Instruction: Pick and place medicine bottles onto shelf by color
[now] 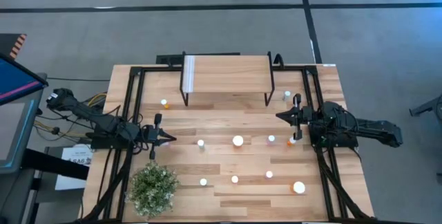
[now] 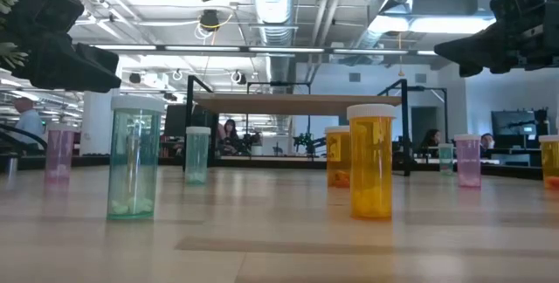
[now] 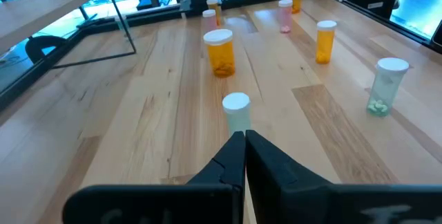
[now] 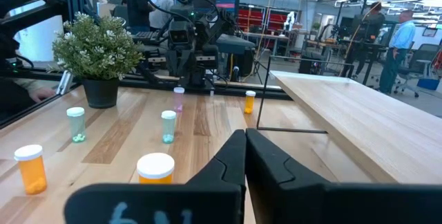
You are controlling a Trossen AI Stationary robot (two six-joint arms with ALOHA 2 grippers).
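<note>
1. The left gripper [image 1: 168, 139] is seen clenched, its two dark fingers [image 3: 231, 160] pressed together with nothing between them, held above the left part of the light-wood tabletop [image 1: 228, 196].
2. Just ahead of its fingertips stands a small pale green medicine bottle with a white cap [image 3: 237, 112], apart from the fingers; it is probably the bottle at [image 1: 201, 143], though this cannot be settled from above.
3. The right gripper [image 1: 280, 116] is likewise clenched and empty, held near the right side of the table.
4. An orange white-capped bottle [image 4: 155, 168] stands just beside its fingertips, not touching.
5. The remaining orange, pink and pale green bottles are scattered over the tabletop, among them a larger orange one [image 1: 299, 188].
6. The raised light-wood shelf on thin black legs [image 1: 228, 70] stands at the far edge, bare on top.
7. A bushy green potted plant [image 1: 152, 188] sits at the near left corner.
</note>
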